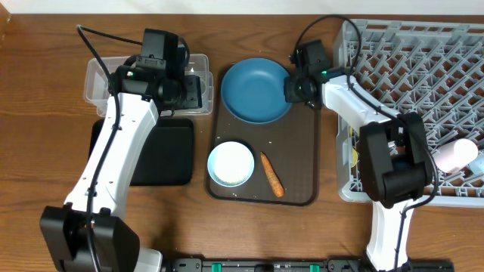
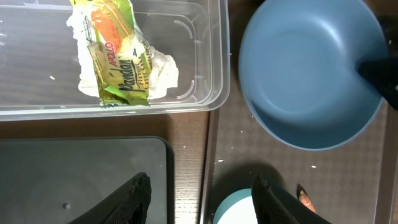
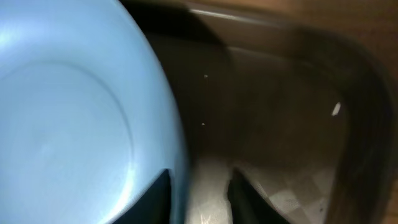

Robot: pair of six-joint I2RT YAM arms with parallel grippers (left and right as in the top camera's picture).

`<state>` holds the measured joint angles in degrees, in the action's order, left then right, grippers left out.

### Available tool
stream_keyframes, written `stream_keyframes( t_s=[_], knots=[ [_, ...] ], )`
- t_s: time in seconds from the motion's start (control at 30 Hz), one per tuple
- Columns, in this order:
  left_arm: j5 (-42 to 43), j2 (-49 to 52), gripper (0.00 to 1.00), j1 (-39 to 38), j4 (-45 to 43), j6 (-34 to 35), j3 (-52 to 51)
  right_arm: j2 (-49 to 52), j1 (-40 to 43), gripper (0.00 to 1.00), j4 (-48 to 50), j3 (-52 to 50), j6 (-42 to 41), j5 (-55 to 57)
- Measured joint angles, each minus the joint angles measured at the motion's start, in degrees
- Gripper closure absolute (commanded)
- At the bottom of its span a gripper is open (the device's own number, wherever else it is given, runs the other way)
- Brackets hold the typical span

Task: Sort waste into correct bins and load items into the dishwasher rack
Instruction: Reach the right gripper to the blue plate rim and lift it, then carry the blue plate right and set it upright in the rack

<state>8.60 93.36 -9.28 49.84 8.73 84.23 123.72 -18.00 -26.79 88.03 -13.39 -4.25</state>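
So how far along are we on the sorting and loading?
Done: wrapper and tissue lie in the clear tub; a pale cup lies in the rack. In hand: the right tool straddles the rim of the blue plate, jaws apart. Still to do: plate, bowl, carrot and loose rice grains on the brown tray.
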Motion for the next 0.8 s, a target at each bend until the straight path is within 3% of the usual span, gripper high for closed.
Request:
stream_keyframes(
  t_s=[0.1, 0.47, 0.8],
  knots=[
    [0.0, 0.0, 0.45, 0.0, 0.0, 0.0, 0.0, 0.3, 0.0, 0.99, 0.0, 0.0, -1.0, 0.2],
    [0.0, 0.0, 0.45, 0.0, 0.1, 0.0, 0.0, -1.9, 2.0, 0.99, -0.7, 0.4, -1.0, 0.1],
    [0.0, 0.0, 0.45, 0.0, 0.1, 0.0, 0.0, -21.6, 8.5, 0.99, -2.6, 0.6, 10.7, 10.9]
  ],
)
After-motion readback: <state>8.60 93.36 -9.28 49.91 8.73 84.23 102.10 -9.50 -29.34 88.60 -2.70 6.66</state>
